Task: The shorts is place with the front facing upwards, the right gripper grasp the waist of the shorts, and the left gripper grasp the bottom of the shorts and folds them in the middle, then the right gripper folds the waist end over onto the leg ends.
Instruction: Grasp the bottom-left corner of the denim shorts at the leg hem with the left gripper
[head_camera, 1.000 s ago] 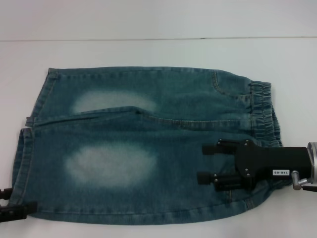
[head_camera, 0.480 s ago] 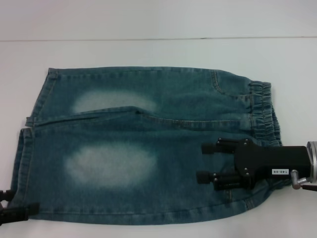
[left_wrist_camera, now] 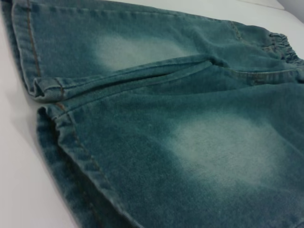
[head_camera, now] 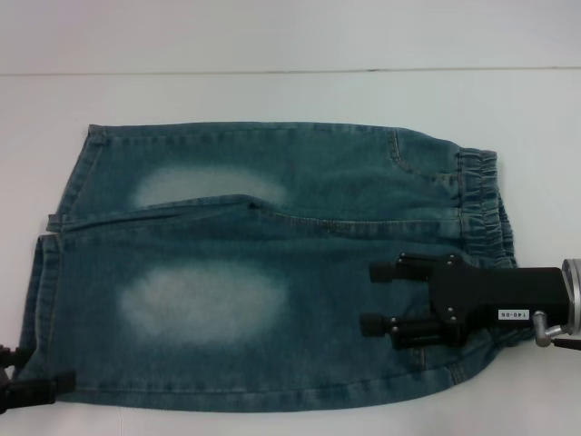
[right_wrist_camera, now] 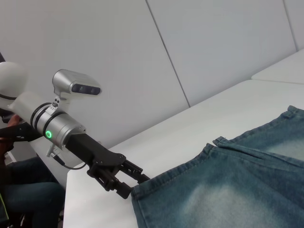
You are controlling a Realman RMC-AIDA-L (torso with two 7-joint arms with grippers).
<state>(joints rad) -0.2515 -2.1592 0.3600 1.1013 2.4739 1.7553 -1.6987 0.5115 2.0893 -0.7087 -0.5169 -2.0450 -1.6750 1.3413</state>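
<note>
Shorts (head_camera: 272,272) lie flat across white table (head_camera: 290,95), filling middle of head view, front up. Puckered waist of shorts (head_camera: 481,204) at right side of frame, leg ends (head_camera: 50,263) at left. Right gripper (head_camera: 381,298) hovers over waist area, centre right, fingers spread apart, nothing held. Left gripper (right_wrist_camera: 127,184) at lower left corner, fingers parted, tips at near leg hem corner; grip on cloth not discernible.

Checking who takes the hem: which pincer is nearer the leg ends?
Left. The left pincer sits at the leg ends, by the near corner; the right pincer hovers near the waist.
</note>
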